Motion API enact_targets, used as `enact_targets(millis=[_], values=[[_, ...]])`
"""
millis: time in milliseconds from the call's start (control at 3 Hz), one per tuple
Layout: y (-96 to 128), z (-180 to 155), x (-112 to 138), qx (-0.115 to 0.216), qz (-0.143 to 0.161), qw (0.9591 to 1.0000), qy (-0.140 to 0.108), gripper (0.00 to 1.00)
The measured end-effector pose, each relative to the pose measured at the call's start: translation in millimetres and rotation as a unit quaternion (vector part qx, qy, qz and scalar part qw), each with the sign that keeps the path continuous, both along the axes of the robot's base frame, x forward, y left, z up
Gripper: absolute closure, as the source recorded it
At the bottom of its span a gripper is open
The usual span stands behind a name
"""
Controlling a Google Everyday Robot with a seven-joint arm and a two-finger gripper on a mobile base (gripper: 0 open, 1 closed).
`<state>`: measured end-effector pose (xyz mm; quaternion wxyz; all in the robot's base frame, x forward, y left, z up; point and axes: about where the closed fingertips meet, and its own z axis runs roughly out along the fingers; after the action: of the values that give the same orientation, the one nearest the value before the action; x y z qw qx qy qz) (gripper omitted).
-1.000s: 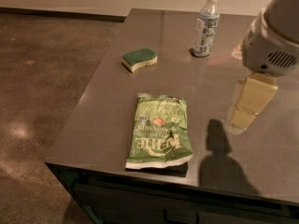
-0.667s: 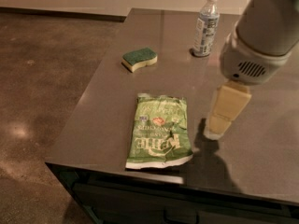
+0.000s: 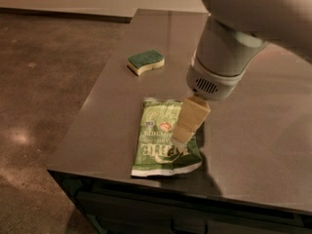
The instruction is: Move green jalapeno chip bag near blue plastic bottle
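camera view: the chip bag (image 3: 158, 136) lies flat near the tabletop's (image 3: 253, 145) front edge. the gripper (image 3: 180, 141) hangs over the bag's right side, tip well above the foil; spread or closed, i cannot tell. a sponge (image 3: 146, 61) sits well behind.

Crinkly, shiny foil green jalapeno chip bag (image 3: 158, 145) lies on a smooth, faintly glossy grey table (image 3: 263, 130). The gripper (image 3: 180, 141), matt cream plastic below a smooth white plastic arm casing (image 3: 224, 57), hangs over the bag's right edge. The sponge (image 3: 146, 61) has a rough green top over soft yellow foam. The floor (image 3: 48, 106) looks polished and mottled
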<state>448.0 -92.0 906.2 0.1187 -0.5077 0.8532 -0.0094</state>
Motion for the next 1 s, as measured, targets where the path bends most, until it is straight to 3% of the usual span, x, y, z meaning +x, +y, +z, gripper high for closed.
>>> enact_targets(millis=[333, 1000], values=[[26, -21, 8, 0.003, -0.016, 0.9998, 0.013, 0.00], [53, -61, 28, -0.002, -0.033, 0.9991, 0.027, 0.00]])
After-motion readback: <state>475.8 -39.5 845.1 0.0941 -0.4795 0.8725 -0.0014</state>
